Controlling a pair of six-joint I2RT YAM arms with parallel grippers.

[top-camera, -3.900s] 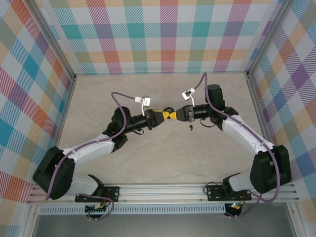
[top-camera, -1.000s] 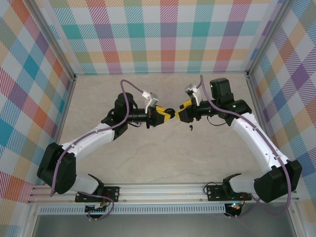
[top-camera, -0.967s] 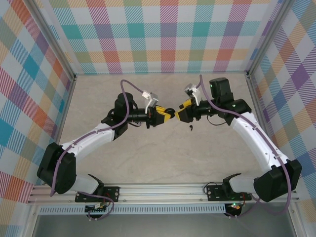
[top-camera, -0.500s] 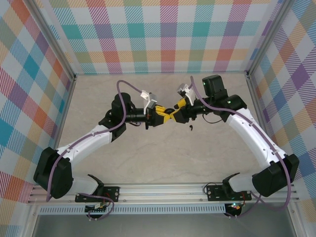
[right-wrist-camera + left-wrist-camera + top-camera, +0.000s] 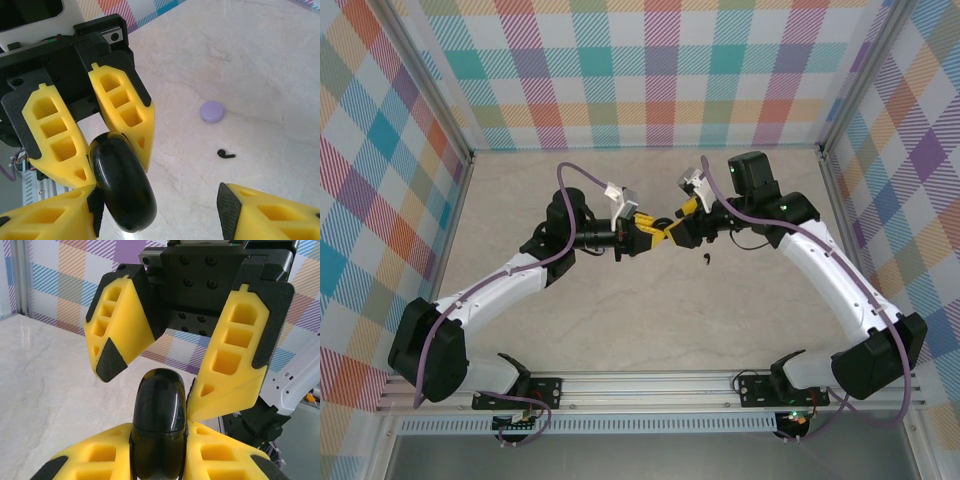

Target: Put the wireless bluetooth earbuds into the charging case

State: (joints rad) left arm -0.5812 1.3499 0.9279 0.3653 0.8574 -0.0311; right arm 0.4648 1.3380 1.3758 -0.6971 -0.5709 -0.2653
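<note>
A glossy black charging case [image 5: 159,425], lid closed along its seam, is held off the table over the middle. My left gripper [image 5: 159,429] is shut on its lower half. My right gripper [image 5: 160,205] faces it, open wide, with the case [image 5: 122,185] resting against its left finger [image 5: 45,220] and its other finger well clear. In the top view the left gripper [image 5: 653,236] and the right gripper [image 5: 680,222] meet tip to tip. One black earbud [image 5: 225,153] lies on the table; it also appears in the top view [image 5: 706,262] just below the right gripper.
A small round lilac disc [image 5: 212,111] lies on the marble tabletop [image 5: 650,310] a little beyond the black earbud. Checked walls with metal posts close off the back and both sides. Both arms arch inward from the near rail.
Over the last second the right arm swung left and its wrist tilted, bringing its fingers around the case's top. The left gripper shifted slightly with the case. Little moved in the last half second.
</note>
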